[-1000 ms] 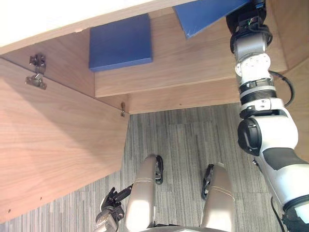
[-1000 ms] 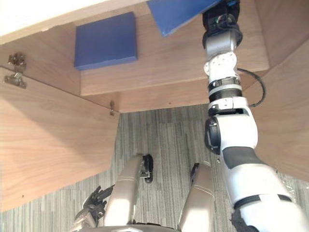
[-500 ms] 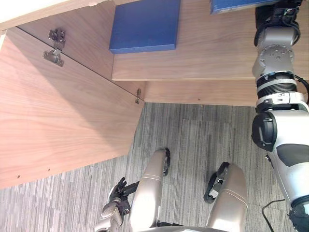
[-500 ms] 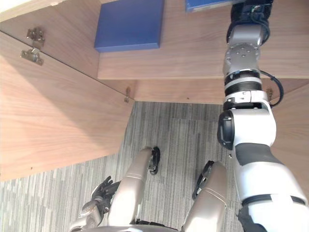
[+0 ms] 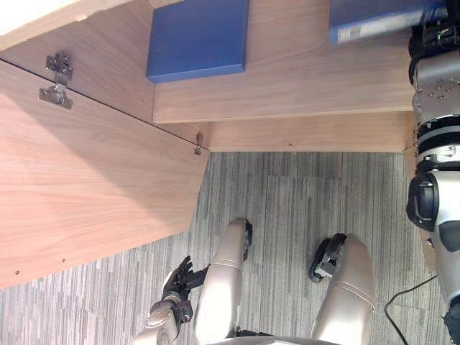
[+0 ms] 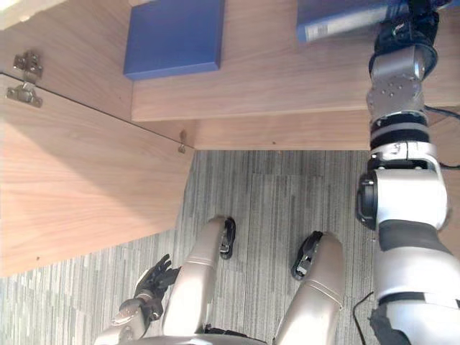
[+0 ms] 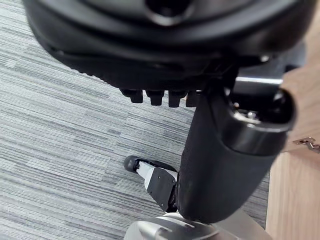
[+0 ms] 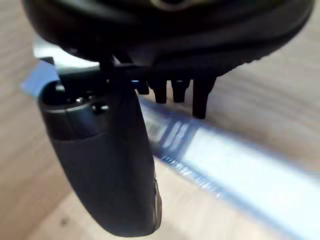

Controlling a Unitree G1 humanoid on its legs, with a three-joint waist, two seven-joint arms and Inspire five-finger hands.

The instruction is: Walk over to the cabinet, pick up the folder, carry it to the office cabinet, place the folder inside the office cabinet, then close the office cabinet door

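A blue folder (image 5: 381,21) lies on the wooden shelf (image 5: 287,93) inside the office cabinet, at the far right, its labelled edge facing me. My right hand (image 6: 406,29) reaches in just beside it. In the right wrist view its fingers (image 8: 200,100) are stretched out and its thumb (image 8: 105,165) stands apart, with the folder (image 8: 240,160) lying past them on the wood, not gripped. My left hand (image 5: 176,287) hangs low by my side with relaxed fingers, holding nothing; it shows over grey carpet as my left hand (image 7: 220,165).
A second blue folder (image 5: 198,39) lies flat on the same shelf further left. The cabinet door (image 5: 86,194) stands wide open on the left, with metal hinges (image 5: 56,93) on its inner face. Striped grey carpet (image 5: 287,208) covers the floor below.
The folder was tilted in my right hand and now lies level on the shelf. The hand's fingers have let go. The camera has also shifted.
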